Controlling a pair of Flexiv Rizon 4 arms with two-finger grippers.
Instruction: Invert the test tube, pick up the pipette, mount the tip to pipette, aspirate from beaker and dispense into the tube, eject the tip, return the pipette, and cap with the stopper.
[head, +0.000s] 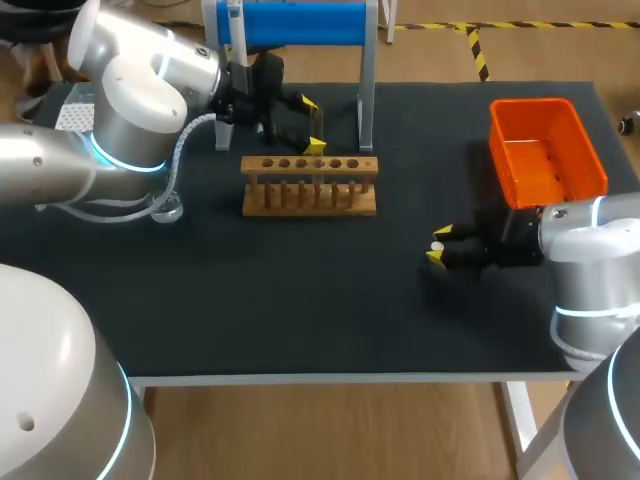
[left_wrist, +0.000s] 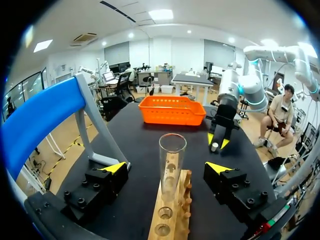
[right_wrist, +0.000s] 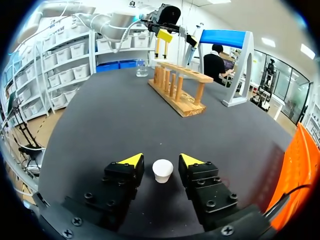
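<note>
Where the tabletop (head: 300, 310) lies nearest us, our right hand (right_wrist: 161, 160) rests with fingers spread, one white stopper (right_wrist: 162, 171) standing between them, seemingly touched by neither. Farther on, one wooden rack (head: 310, 195) carries one upright test tube (left_wrist: 172, 150); our left hand (left_wrist: 166, 167) straddles it, released. One orange bin (head: 545, 150) sits farther right.

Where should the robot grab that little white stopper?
By its round sides, one finger on each. The stopper stands upright on the table, wider at the top, so a sideways pinch should hold. Come in low from the orange bin side, where the right gripper sits open around it.
</note>
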